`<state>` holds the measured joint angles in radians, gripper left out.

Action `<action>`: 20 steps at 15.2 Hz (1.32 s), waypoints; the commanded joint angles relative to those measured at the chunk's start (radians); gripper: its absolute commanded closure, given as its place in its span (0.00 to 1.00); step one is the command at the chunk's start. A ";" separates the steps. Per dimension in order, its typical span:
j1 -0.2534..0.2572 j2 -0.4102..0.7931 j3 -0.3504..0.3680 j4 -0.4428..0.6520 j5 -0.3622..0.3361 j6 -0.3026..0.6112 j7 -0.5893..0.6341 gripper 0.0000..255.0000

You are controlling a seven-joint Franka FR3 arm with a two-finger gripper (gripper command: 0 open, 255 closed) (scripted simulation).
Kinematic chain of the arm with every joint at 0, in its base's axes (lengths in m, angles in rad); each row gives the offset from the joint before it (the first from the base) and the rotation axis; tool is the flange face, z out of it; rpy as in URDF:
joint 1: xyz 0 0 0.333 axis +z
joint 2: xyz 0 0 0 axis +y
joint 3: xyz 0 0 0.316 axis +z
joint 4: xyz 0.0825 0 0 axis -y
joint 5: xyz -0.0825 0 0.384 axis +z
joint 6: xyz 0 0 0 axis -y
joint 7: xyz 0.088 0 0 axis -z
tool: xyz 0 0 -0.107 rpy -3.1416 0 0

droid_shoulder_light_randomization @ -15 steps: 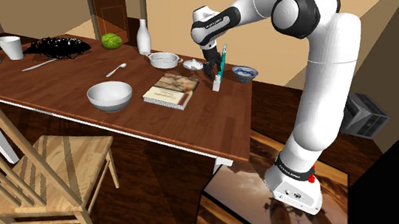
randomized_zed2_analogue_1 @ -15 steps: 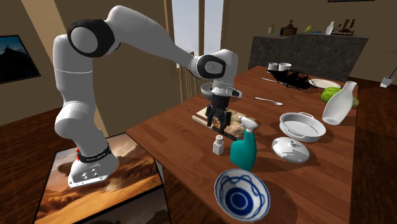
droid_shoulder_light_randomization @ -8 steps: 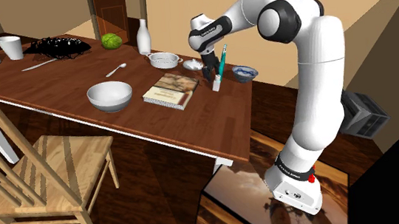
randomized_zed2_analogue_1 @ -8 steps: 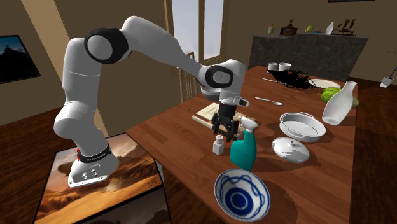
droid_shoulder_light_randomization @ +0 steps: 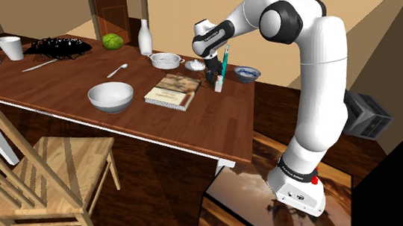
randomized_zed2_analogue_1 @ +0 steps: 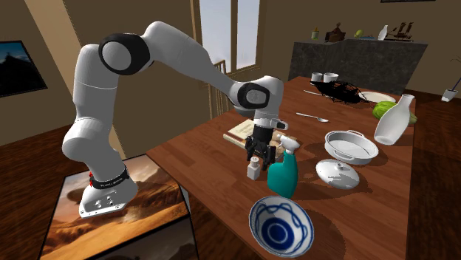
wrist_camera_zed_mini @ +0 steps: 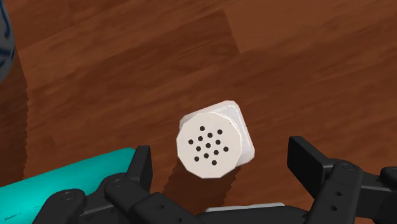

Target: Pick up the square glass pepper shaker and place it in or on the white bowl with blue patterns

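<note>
finds the black gripper just over the pepper shaker, fingers spread wide and touching nothing. stands upright on the wood-grain table: white, square-bodied, with a flat hole-dotted cap, beside a teal spray bottle, near the blue-patterned bowl.

The white square pepper shaker, perforated top up, stands on the wooden table near the blue-patterned white bowl.

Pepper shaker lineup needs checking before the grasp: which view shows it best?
Wrist view: the pepper shaker shows its holed white top between the fingers of the open hand, untouched. The shoulder view shows a small white block below the hand; the second exterior view shows it beside the teal spray bottle.
</note>
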<state>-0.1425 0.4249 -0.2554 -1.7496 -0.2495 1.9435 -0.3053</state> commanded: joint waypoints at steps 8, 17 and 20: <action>0.000 0.000 0.000 0.000 0.000 0.000 0.000 1.00; 0.003 -0.024 -0.002 0.020 -0.002 -0.042 -0.010 1.00; 0.004 -0.041 -0.003 0.037 -0.003 -0.075 -0.017 1.00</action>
<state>-0.1393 0.3917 -0.2578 -1.7106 -0.2509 1.8744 -0.3224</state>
